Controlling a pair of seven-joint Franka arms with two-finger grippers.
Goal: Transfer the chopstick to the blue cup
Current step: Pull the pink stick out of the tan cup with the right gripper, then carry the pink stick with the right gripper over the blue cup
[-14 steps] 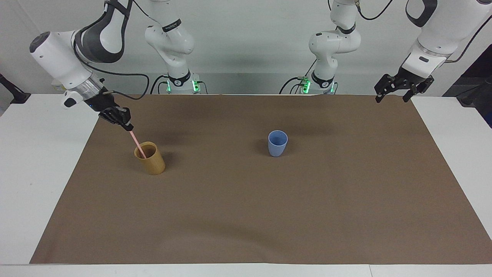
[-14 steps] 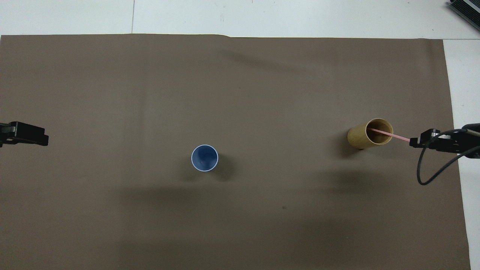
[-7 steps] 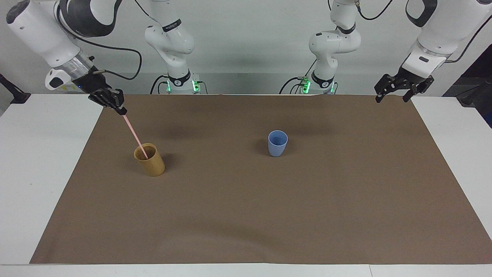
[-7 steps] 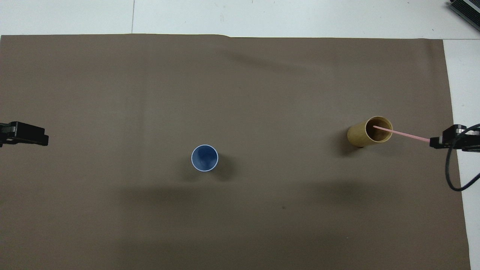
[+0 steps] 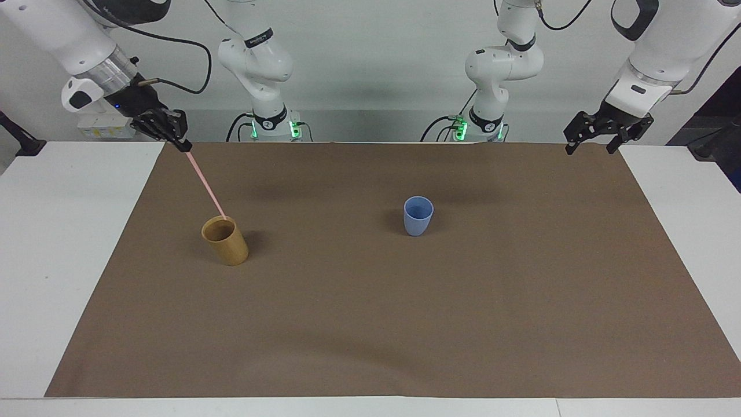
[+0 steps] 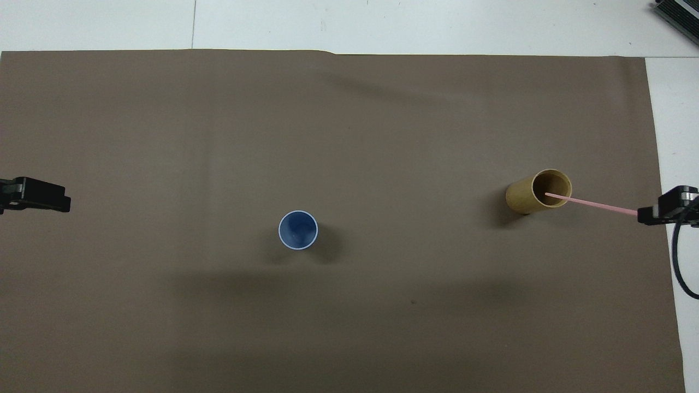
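Note:
The pale pink chopstick (image 5: 205,184) (image 6: 592,203) hangs slanted from my right gripper (image 5: 186,147) (image 6: 640,214), which is shut on its upper end. Its lower tip sits just at the rim of the tan bamboo cup (image 5: 226,240) (image 6: 538,191), above the cup's mouth. The light blue cup (image 5: 418,215) (image 6: 298,230) stands upright near the middle of the brown mat, toward the left arm's end from the bamboo cup. My left gripper (image 5: 599,141) (image 6: 66,203) waits open above the mat's edge at its own end of the table.
A brown mat (image 5: 370,324) (image 6: 349,136) covers most of the white table (image 5: 52,243). Only the two cups stand on it. A dark device corner (image 6: 680,13) shows at the table's edge farthest from the robots.
My right gripper has risen and drawn back toward its own end, pulling the chopstick up until only its tip is at the bamboo cup's rim. The left arm has not moved.

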